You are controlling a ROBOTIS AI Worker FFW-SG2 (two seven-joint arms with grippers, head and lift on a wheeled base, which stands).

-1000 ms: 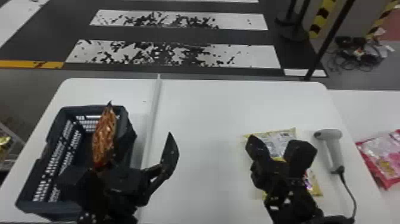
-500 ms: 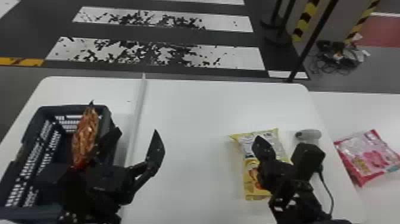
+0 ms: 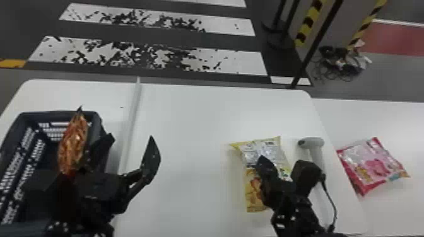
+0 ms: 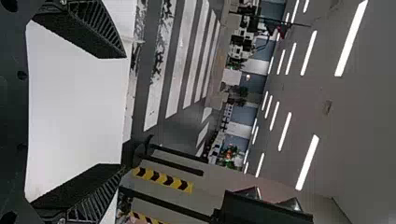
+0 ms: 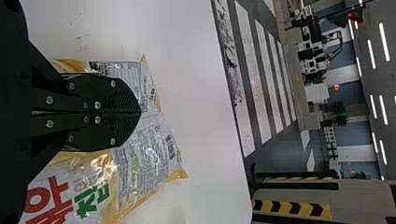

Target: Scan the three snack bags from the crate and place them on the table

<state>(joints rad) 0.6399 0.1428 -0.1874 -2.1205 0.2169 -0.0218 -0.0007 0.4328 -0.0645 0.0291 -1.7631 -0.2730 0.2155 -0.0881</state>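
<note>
orange snack bag [image 3: 73,145]: stands on edge in the crate [image 3: 38,114], well left of the scanner [image 3: 310,143]. left gripper [image 3: 131,136]: also well left of the scanner, its fingers wide apart with nothing between them. yellow snack bag [image 3: 252,195]: lies on the table [image 3: 189,141] just left of the scanner, barcode [image 5: 170,147] facing up. right gripper [image 5: 140,112]: over this bag, left of the scanner; its fingers are pressed together and seem to hold nothing. pink snack bag [image 3: 372,164]: right of the scanner, on the adjoining table [image 3: 394,126], presumably scanned.

the step in hand is probably the scan of the yellow snack bag. for a good read, the right gripper should clear the film, open before it meets the scanner's handle [image 3: 318,157], and close squarely with the cable [image 3: 331,201] slack; the beam is best aimed straight at the barcode, with the film smooth.
</note>
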